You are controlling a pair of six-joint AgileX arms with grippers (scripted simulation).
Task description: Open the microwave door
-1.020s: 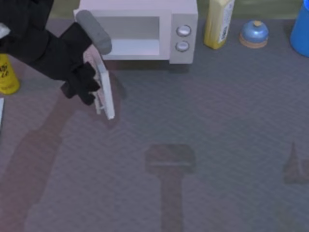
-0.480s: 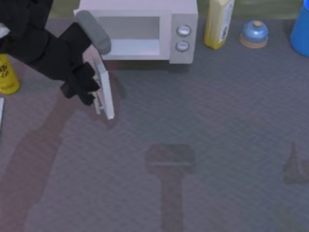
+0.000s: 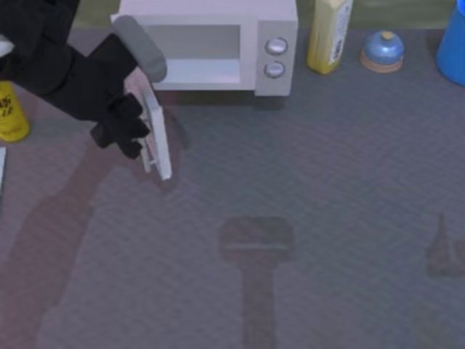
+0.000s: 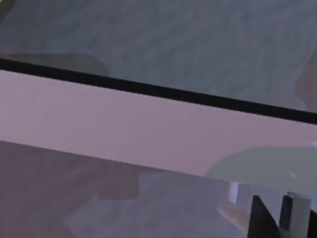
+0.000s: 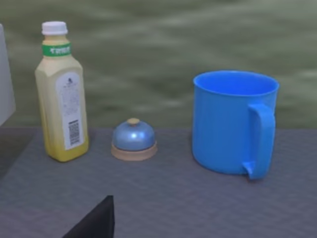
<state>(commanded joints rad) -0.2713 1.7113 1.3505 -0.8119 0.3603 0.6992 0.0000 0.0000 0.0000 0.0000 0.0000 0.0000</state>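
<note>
The white microwave [image 3: 218, 43] stands at the back of the table, its cavity exposed and its two round knobs [image 3: 275, 58] on the right panel. The microwave door [image 3: 158, 138] has swung out to the left and stands edge-on, pointing toward the front. My left gripper [image 3: 142, 138] is at the door's outer face, shut on the door's handle. In the left wrist view the door [image 4: 148, 124] fills the middle as a pale band, and the dark fingers [image 4: 262, 223] clamp the grey handle bar [image 4: 296, 215]. My right gripper [image 5: 99, 223] shows only as a dark tip and is outside the top view.
A pale yellow bottle [image 3: 328, 33], a blue bell [image 3: 382, 49] and a blue mug [image 3: 454, 36] stand to the microwave's right; the right wrist view shows the same bottle [image 5: 62, 121], bell [image 5: 133, 140] and mug [image 5: 230, 121]. Another yellow bottle [image 3: 11, 113] stands at the left edge.
</note>
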